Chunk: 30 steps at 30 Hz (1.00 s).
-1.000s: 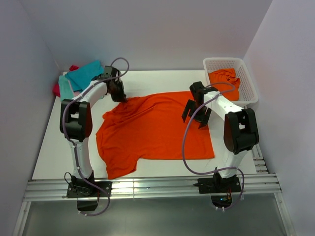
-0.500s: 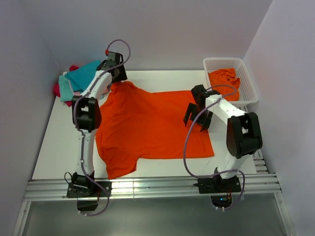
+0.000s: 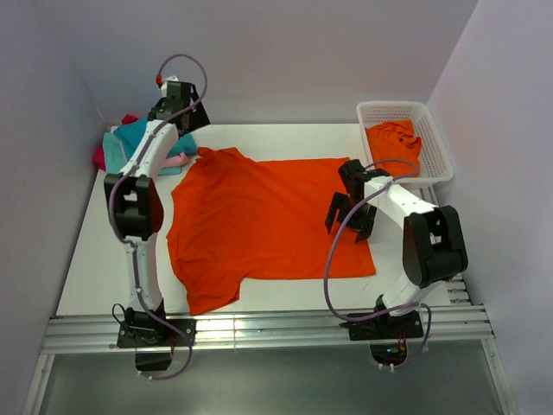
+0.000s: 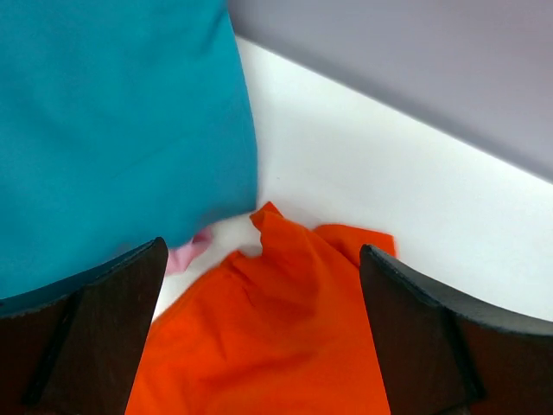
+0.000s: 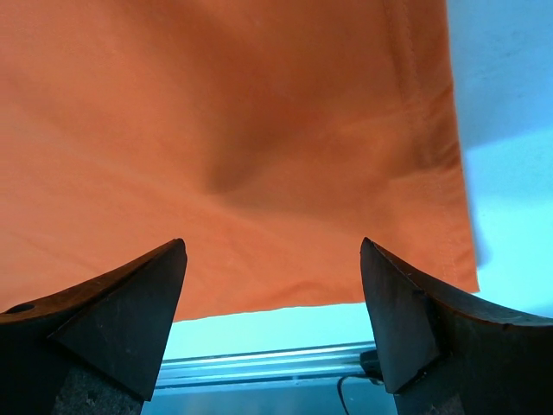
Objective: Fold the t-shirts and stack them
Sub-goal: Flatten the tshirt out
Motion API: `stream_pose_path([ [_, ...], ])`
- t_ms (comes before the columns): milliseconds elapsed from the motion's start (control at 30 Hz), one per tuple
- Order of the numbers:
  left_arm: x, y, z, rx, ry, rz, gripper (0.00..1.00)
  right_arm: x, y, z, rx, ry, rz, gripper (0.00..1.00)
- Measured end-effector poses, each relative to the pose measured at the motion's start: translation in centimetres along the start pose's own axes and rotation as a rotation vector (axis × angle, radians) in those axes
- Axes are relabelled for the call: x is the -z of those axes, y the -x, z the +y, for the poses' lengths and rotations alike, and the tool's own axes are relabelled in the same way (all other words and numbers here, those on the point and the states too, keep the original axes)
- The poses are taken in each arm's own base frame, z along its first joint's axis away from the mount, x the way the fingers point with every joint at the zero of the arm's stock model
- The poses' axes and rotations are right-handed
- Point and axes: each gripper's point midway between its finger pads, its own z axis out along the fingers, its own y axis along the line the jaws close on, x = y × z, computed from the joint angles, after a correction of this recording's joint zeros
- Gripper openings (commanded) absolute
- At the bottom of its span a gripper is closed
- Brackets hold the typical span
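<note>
A bright orange t-shirt (image 3: 259,216) lies spread flat across the middle of the table. Its far-left sleeve tip (image 4: 285,251) rests between the wide-apart fingers of my left gripper (image 4: 262,259), which hangs open above it, holding nothing. In the top view that gripper (image 3: 177,121) is at the far left, beside a pile of teal (image 3: 130,138), pale pink (image 3: 177,160) and crimson (image 3: 100,158) t-shirts. My right gripper (image 3: 350,220) hovers open over the orange shirt's right hem (image 5: 432,156), with nothing in its fingers (image 5: 130,294).
A white lattice basket (image 3: 390,105) stands at the far right with another orange t-shirt (image 3: 396,143) crumpled inside. Bare white table (image 3: 112,251) shows left of the spread shirt. Metal rails (image 3: 259,333) run along the near edge.
My left gripper dragged the shirt's sleeve to the far left, then opened and let it go, lifting away. The shirt now lies flatter. The right gripper drifted slightly nearer, still open.
</note>
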Motion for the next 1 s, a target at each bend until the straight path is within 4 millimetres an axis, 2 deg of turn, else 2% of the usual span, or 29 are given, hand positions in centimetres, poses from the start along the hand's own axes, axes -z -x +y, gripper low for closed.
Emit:
stream_pose_path([
  [100,4.5,2.3,0.2,0.028,-0.030,-0.063,0.98,0.0,0.3,0.5,-0.011,0.020,-0.012,0.88],
  [167,6.6,2.1,0.6,0.035,-0.056,-0.074,0.96,-0.1,0.5,0.8,-0.016,0.031,-0.018,0.88],
  [233,7.6,0.6,0.8,0.029,-0.086,-0.041,0.95,-0.2,0.7,1.0,-0.019,0.040,-0.022,0.88],
  [267,7.5,-0.1,0.8,0.027,-0.096,-0.024,0.91,-0.2,0.8,1.1,-0.022,0.043,-0.024,0.88],
  [333,6.3,-2.3,0.4,0.017,-0.119,0.034,0.89,-0.2,1.0,1.3,-0.022,0.052,-0.028,0.88],
  [533,-0.3,-12.1,-0.1,-0.033,-0.124,0.285,0.88,-0.3,1.2,1.6,-0.029,0.064,-0.039,0.88],
  [600,-1.7,-14.4,0.0,-0.046,-0.113,0.351,0.88,-0.4,1.1,1.5,-0.029,0.064,-0.039,0.88],
  [633,-2.2,-14.6,-0.2,-0.054,-0.105,0.357,0.88,-0.6,1.0,1.4,-0.029,0.063,-0.039,0.88],
  [733,-2.4,-12.5,-1.9,-0.046,-0.145,0.316,0.88,-0.9,-0.1,0.6,-0.029,0.051,-0.025,0.88],
  [800,-2.5,-11.9,-2.3,-0.047,-0.148,0.301,0.88,-1.0,-0.6,0.2,-0.029,0.047,-0.020,0.88],
  [867,-2.5,-12.5,-1.7,-0.055,-0.120,0.314,0.88,-0.9,-0.9,0.0,-0.029,0.047,-0.023,0.88],
  [967,-2.6,-14.9,0.8,-0.093,-0.025,0.344,0.88,-0.7,-1.0,-0.1,-0.029,0.053,-0.033,0.88],
  [1000,-2.2,-14.9,1.2,-0.094,-0.012,0.334,0.88,-0.6,-1.0,-0.1,-0.029,0.053,-0.034,0.88],
])
